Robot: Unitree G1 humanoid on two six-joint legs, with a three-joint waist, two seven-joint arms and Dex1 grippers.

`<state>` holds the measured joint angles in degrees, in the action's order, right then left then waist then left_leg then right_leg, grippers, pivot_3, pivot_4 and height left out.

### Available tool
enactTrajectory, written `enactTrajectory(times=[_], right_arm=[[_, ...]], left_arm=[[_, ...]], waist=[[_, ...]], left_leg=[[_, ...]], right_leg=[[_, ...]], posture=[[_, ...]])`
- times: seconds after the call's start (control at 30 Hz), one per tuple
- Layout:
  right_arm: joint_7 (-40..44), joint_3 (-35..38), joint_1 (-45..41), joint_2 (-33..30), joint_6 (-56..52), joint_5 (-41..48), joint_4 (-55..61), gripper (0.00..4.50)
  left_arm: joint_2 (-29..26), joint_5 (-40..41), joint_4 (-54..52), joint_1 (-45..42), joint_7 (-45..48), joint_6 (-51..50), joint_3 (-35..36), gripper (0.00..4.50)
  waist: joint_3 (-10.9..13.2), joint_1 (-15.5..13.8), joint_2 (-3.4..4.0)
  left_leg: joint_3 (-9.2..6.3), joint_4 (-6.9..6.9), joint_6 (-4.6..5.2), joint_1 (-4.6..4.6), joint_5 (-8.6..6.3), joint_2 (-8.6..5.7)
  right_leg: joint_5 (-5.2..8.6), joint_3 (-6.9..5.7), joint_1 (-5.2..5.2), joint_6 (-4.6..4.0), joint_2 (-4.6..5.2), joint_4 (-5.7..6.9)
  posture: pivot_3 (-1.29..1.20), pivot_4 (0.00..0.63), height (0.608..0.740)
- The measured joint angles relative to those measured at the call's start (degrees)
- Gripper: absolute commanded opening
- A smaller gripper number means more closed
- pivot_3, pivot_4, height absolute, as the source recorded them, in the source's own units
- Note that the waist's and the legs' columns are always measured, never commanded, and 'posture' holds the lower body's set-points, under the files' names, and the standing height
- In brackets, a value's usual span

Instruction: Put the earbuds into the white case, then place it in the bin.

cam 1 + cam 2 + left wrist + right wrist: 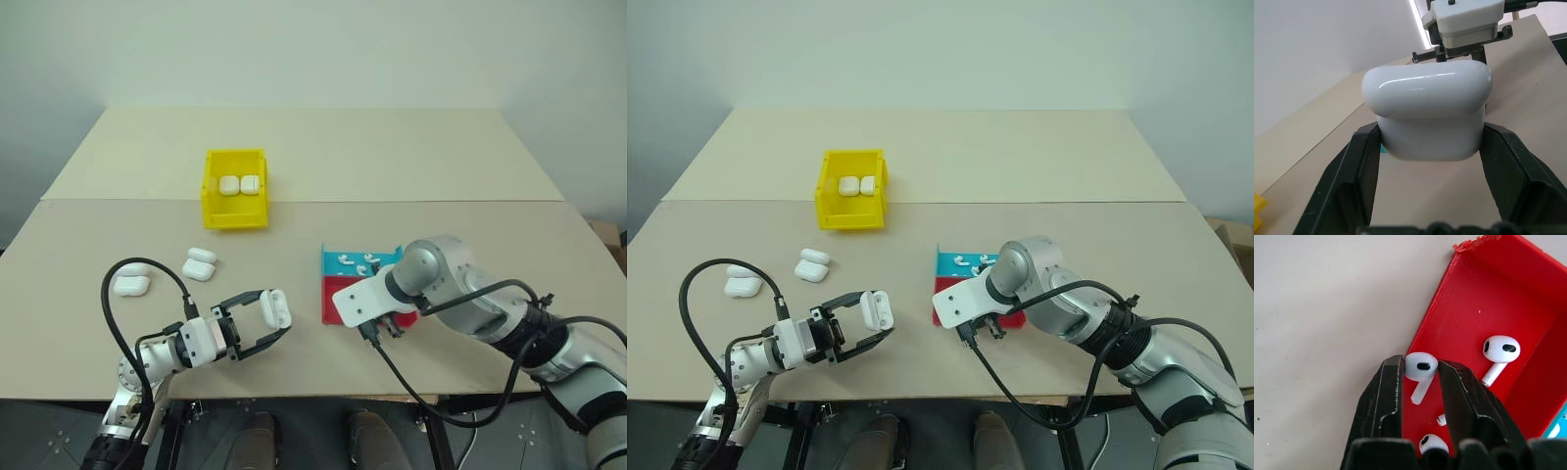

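My left gripper (275, 315) is shut on a white case (1427, 98), held above the table near its front edge, left of the trays. My right gripper (384, 331) points down into the red tray (1488, 298). Its fingertips (1393, 367) press both sides of one earbud (1421, 366), whose stem hangs below. Three more earbuds (1501, 350) lie loose in the red tray. The yellow bin (235, 212) stands farther back on the left with two white cases (240, 184) inside.
A blue tray (338, 257) with several earbuds adjoins the red tray on its far side. Two more white cases (200, 263) (131, 281) lie on the table left of my left gripper. Black cables loop from both arms near the table's front edge.
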<state>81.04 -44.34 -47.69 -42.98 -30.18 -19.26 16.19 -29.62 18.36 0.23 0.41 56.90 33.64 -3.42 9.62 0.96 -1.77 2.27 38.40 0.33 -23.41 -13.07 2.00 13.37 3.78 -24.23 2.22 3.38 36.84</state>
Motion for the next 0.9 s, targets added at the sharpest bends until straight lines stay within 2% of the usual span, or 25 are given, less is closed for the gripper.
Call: enactTrajectory(times=[0.13, 0.27, 0.6, 0.77, 0.9], right_arm=[[0.0, 0.1, 0.3, 0.1, 0.1, -0.3, 0.0, 1.37], [0.1, 0.2, 0.6, 0.1, 0.1, -0.4, 0.0, 0.63], [0.6, 1.5, 1.5, -0.2, -0.7, -0.3, 2.5, 0.63], [1.0, 9.6, 1.9, -2.0, -6.7, 3.2, 7.9, 0.63], [0.1, 21.6, 1.7, -3.0, -14.2, 10.2, 11.1, 0.63]], left_arm=[[0.0, 0.0, 0.0, 0.0, 0.0, 0.0, 0.0, 2.76], [0.0, 0.0, 0.0, 0.0, 0.0, 0.0, 0.0, 2.76], [0.0, 0.0, 0.0, -0.2, 0.1, -0.1, 0.0, 2.76], [0.3, 2.8, -3.0, -1.8, -0.1, -3.1, 0.0, 2.76], [0.5, 7.5, -9.0, -4.1, -0.4, -8.0, 0.0, 2.76]], waist=[[0.0, 0.0, 0.0], [0.0, 0.0, 0.0], [0.0, 0.0, 0.0], [0.0, -0.1, 0.0], [0.0, -0.2, -0.01]], left_leg=[[0.0, 0.0, 0.0, 0.0, 0.0, 0.0], [0.0, 0.0, 0.0, 0.0, 0.0, 0.0], [0.0, 0.0, 0.0, -0.01, 0.0, 0.0], [-0.02, 0.0, 0.0, -0.02, 0.0, 0.0], [-0.04, 0.0, -0.01, -0.03, 0.0, -0.01]], right_leg=[[0.0, 0.0, 0.0, 0.0, 0.0, 0.0], [0.0, 0.0, 0.0, 0.0, 0.0, 0.0], [0.0, 0.0, 0.0, 0.0, 0.0, 0.0], [0.0, 0.0, 0.0, 0.01, 0.01, -0.01], [0.0, -0.01, 0.05, 0.01, 0.01, -0.04]], posture=[[0.0, 0.15, 0.74], [0.0, 0.15, 0.74], [0.0, 0.15, 0.74], [0.0, 0.15, 0.74], [0.0, 0.15, 0.74]])
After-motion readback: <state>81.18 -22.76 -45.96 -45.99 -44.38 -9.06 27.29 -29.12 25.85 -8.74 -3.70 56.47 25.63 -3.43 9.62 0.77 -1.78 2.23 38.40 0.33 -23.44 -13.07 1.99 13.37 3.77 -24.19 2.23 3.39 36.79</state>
